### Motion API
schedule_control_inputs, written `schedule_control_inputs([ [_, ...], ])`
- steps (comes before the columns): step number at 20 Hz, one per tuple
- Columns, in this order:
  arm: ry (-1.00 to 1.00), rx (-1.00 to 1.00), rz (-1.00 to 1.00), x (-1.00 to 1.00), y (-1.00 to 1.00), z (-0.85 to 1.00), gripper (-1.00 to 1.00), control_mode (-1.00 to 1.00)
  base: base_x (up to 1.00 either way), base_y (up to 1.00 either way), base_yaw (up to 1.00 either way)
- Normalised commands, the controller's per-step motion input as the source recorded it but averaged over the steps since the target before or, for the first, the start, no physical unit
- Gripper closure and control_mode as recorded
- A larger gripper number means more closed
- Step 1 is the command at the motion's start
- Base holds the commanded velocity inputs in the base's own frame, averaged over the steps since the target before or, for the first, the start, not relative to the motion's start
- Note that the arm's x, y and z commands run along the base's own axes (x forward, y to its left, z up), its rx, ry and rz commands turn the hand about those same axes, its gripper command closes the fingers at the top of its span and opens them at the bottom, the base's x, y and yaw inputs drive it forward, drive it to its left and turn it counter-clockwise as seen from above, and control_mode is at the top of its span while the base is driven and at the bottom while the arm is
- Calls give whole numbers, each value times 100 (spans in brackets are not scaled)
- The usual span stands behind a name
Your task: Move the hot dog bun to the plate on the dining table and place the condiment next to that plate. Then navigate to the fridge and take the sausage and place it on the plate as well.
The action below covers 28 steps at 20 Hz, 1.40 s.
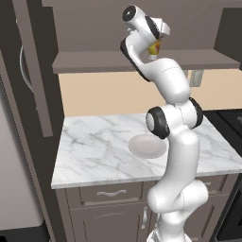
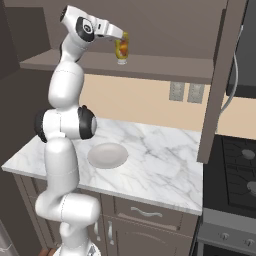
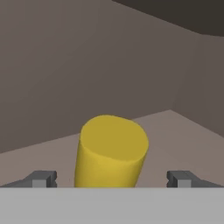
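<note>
The condiment (image 2: 121,50) is a yellow and orange bottle standing upright on a brown wall shelf (image 2: 160,67). From the left base view the condiment (image 1: 153,48) peeks out behind the raised hand. My gripper (image 2: 119,36) is up at the shelf, right at the bottle's top. In the hand view the yellow condiment (image 3: 111,151) stands between my spread fingertips (image 3: 43,178), and the gripper (image 3: 112,179) is open with a gap on each side. A white plate (image 1: 147,145) lies on the marble counter (image 1: 94,151) below. The hot dog bun and the sausage are out of view.
The shelf (image 1: 94,61) runs along the beige wall above the counter. A dark stove (image 2: 240,165) adjoins the counter on the right, behind a tall brown cabinet edge (image 2: 217,85). Wall outlets (image 2: 185,92) sit under the shelf. Drawers (image 1: 111,193) front the counter.
</note>
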Motion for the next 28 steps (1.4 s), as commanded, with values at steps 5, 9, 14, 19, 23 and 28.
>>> schedule_control_inputs([
  [5, 0, 0, 0, 7, -10, -11, -100, -100, 0, 0, 0],
  [9, 0, 0, 0, 18, 0, -30, 100, -100, 0, 0, 0],
  [14, 0, 0, 0, 12, 0, -22, 100, -100, 0, 0, 0],
  [19, -10, 0, 0, -8, 7, -2, 100, -100, 0, 0, 0],
  [23, -20, 0, 3, -55, 35, 0, 100, -100, 0, 0, 0],
  [28, -21, 0, 5, -88, 61, -10, 100, -100, 0, 0, 0],
])
